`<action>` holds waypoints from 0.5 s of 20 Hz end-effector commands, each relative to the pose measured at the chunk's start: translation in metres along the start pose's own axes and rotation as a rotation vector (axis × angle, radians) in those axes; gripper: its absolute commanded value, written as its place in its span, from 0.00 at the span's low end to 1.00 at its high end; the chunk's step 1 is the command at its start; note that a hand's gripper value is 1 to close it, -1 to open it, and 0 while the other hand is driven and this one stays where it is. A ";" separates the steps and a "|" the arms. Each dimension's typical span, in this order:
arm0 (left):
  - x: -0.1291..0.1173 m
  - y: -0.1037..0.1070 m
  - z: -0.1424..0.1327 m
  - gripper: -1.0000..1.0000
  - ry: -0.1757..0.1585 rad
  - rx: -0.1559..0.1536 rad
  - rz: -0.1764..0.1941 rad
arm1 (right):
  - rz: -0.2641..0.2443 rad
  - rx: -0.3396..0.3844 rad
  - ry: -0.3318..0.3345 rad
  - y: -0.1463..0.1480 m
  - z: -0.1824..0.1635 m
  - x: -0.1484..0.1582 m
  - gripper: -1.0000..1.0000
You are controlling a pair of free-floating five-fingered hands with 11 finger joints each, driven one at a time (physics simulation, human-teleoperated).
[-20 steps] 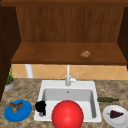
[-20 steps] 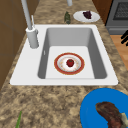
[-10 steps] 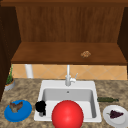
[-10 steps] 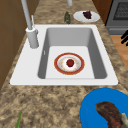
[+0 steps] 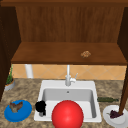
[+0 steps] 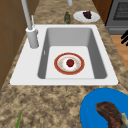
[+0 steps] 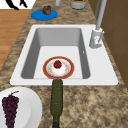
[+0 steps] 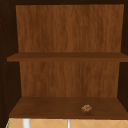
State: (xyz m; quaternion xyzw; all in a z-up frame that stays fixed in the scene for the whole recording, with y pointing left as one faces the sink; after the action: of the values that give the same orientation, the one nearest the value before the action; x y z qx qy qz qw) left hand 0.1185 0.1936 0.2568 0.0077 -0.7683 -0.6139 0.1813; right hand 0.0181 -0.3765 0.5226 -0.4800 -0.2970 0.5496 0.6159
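Note:
My left hand (image 5: 40, 107) hovers by the sink's (image 5: 45, 86) front left corner, out in front of the counter and holding nothing. It also appears over the floor as spread black fingers (image 7: 16, 3), and at the picture's edge in the left side view as the hand (image 6: 124, 37). Inside the basin lies a red-rimmed plate (image 6: 61, 56) carrying a small red fruit (image 6: 70, 62), seen again as the fruit (image 7: 57, 64). A big red ball (image 5: 67, 115) covers the basin's front in the front view.
A blue plate (image 5: 25, 112) with a brown piece of meat (image 5: 15, 106) lies left of the sink. On the right are a white plate (image 7: 27, 105) of dark grapes (image 7: 10, 105) and a green cucumber (image 7: 57, 100). The faucet (image 5: 68, 77) stands behind the basin. A brown lump (image 8: 86, 108) sits on the shelf.

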 end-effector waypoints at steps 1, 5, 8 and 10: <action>0.000 0.000 0.000 0.50 0.000 0.000 0.000 | -0.019 0.004 -0.009 -0.025 0.012 0.022 0.00; 0.000 0.000 0.000 0.50 0.000 0.000 0.000 | -0.004 0.046 0.019 -0.045 0.029 0.035 0.00; 0.000 0.000 0.000 0.50 0.000 0.000 0.000 | 0.021 0.065 0.049 -0.063 0.044 0.053 0.00; 0.000 0.000 0.000 0.50 0.000 0.000 0.000 | 0.044 0.039 0.087 -0.071 0.050 0.065 0.00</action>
State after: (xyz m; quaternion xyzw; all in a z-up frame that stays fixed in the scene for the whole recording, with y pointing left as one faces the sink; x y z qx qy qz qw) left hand 0.1185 0.1936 0.2568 0.0077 -0.7683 -0.6139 0.1813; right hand 0.0166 -0.3194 0.5676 -0.5127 -0.2464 0.5423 0.6183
